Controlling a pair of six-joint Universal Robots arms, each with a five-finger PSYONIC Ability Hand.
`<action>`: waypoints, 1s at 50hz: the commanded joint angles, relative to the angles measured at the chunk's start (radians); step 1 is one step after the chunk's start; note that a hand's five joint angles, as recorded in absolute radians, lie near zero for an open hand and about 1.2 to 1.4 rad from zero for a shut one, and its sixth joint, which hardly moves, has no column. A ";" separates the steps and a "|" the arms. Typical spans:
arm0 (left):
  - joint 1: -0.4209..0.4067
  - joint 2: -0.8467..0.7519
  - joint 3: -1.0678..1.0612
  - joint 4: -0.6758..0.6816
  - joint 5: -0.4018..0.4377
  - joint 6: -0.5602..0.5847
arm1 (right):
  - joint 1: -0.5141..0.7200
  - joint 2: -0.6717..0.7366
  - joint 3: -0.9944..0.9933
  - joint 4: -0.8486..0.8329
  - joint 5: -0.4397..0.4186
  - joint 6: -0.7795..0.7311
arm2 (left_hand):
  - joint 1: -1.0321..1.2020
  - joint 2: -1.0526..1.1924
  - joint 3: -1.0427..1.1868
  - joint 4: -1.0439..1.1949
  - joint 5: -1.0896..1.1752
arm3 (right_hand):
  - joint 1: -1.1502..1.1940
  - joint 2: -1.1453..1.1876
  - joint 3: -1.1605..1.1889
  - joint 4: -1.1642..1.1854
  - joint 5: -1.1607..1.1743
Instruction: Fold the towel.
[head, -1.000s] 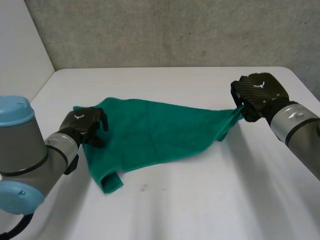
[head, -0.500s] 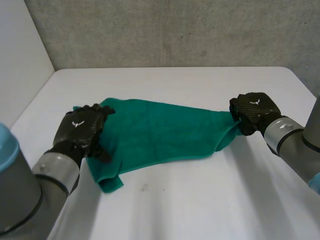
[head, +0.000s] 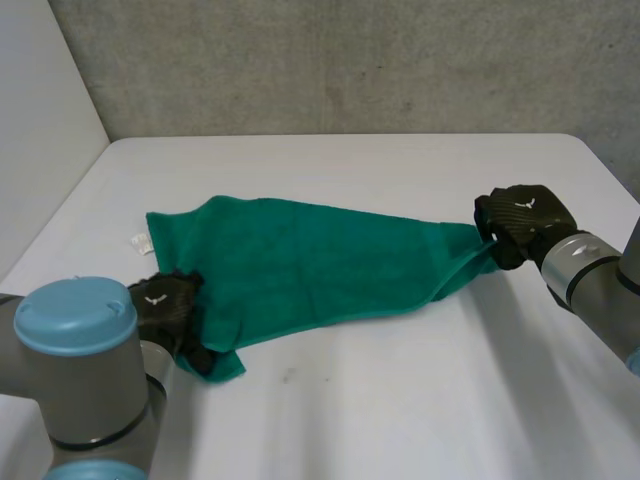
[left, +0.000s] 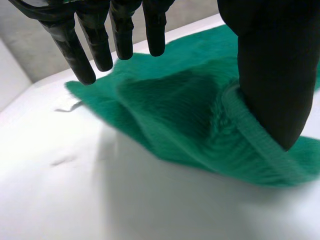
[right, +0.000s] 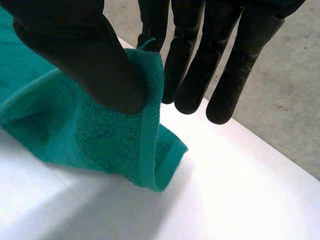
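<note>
A black left hand rests on the near left corner of a green towel. In the left wrist view its fingers reach out straight and spread above the cloth, while its thumb sits on the hem. It grips nothing, and looks placed to pin that corner down or to start a pinch. A small white scrap lies just beside the towel's far left corner. The towel lies spread on a white table, rumpled along its near left edge and narrowing to a point on its right. At that right corner a black right hand holds the towel. In the right wrist view its thumb clamps the hem against its fingers, lifting the corner well off the table. This hold probably draws the cloth taut and readies the corner to be carried over for a fold.
</note>
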 joint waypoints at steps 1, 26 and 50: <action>0.095 -0.005 -0.005 0.058 -0.005 0.032 | -0.021 -0.005 -0.006 0.002 0.001 -0.003 | 0.265 0.273 0.269 0.273 0.280 | 0.415 0.223 0.213 0.208 0.228; 0.181 0.269 -0.032 -0.285 0.230 0.569 | -0.007 -0.126 -0.084 0.699 0.070 -0.640 | 1.120 1.128 1.124 1.128 1.134 | 0.415 0.223 0.213 0.208 0.228; 0.163 0.013 0.803 0.118 0.231 0.823 | 0.067 0.106 -0.894 0.026 0.214 -0.199 | 1.120 1.128 1.124 1.128 1.134 | 0.415 0.223 0.213 0.208 0.228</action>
